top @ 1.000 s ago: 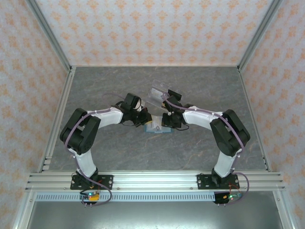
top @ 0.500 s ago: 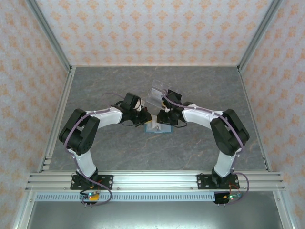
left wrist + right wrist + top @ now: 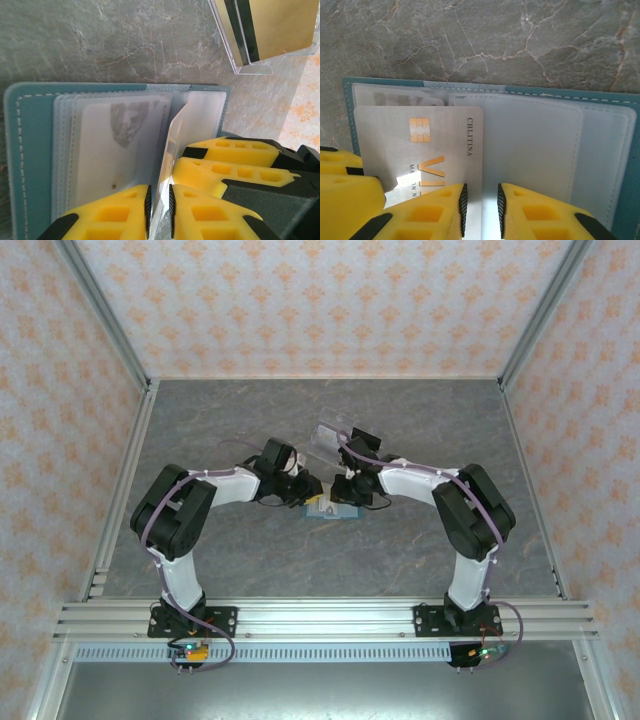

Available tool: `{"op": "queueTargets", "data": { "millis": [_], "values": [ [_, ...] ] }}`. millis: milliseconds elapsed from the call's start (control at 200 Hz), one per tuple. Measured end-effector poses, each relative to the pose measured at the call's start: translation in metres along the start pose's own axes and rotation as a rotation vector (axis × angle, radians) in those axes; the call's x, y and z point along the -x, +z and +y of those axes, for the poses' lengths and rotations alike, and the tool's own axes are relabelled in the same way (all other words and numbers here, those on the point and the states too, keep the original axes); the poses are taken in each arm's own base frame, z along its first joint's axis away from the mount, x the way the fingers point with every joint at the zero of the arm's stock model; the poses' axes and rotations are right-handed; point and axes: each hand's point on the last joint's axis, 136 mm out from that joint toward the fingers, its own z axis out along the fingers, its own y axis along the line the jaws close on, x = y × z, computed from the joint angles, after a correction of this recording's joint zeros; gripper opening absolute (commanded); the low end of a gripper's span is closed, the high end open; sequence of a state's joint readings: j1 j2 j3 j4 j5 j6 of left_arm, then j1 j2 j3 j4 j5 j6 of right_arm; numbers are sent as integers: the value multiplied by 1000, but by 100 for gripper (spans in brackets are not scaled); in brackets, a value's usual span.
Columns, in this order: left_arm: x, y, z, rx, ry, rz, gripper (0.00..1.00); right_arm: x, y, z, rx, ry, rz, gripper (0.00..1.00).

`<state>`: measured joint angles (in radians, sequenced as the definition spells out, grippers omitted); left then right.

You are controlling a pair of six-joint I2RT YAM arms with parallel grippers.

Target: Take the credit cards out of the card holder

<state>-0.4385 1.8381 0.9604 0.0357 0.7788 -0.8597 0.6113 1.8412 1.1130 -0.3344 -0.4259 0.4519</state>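
The teal card holder (image 3: 328, 510) lies open on the table between my two grippers. In the left wrist view its teal cover (image 3: 30, 150) frames clear sleeves, and one sleeve holds a pale card (image 3: 120, 145). My left gripper (image 3: 159, 210) (image 3: 305, 492) has its jaws a narrow gap apart, with a raised silver credit card (image 3: 175, 130) standing between them. In the right wrist view the same silver credit card (image 3: 420, 145) with a gold chip is raised over the holder's (image 3: 535, 150) left half. My right gripper (image 3: 481, 210) (image 3: 345, 490) hangs over the card's right edge, jaws slightly apart.
A clear plastic piece (image 3: 330, 437) (image 3: 265, 30) with cards in it stands just behind the holder. The right gripper's yellow fingers (image 3: 225, 170) crowd close beside the left gripper. Grey marble tabletop (image 3: 250, 420) stretches all around, fenced by patterned walls.
The right gripper has shifted left, closer over the holder. The left arm's elbow has edged to the right while its gripper stays at the holder.
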Motion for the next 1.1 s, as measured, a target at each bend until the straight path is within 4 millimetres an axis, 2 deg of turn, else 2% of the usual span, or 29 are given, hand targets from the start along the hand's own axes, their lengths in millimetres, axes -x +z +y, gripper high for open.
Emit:
{"op": "queueTargets", "data": {
  "millis": [55, 210, 385, 541, 701, 841, 961, 1101],
  "values": [
    [0, 0, -1, -3, 2, 1, 18, 0, 0, 0, 2, 0, 0, 25],
    [0, 0, -1, -3, 5, 2, 2, 0, 0, 0, 2, 0, -1, 26],
    [-1, -5, 2, 34, 47, 0, 0, 3, -7, 4, 30, 10, -22, 35],
    [-1, -34, -3, 77, 96, -41, 0, 15, -36, 18, 103, 12, -108, 45],
    [7, -68, -21, 75, 140, -121, 0, 37, -69, 37, 197, 15, -229, 56],
    [11, -88, -36, 66, 163, -189, 0, 43, -79, 44, 265, 36, -271, 65],
    [16, -103, -50, 36, 159, -252, 0, 47, -84, 52, 346, 77, -271, 68],
    [28, -120, -80, -66, 139, -341, 0, 66, -102, 65, 518, 163, -276, 69]
  ]
}}
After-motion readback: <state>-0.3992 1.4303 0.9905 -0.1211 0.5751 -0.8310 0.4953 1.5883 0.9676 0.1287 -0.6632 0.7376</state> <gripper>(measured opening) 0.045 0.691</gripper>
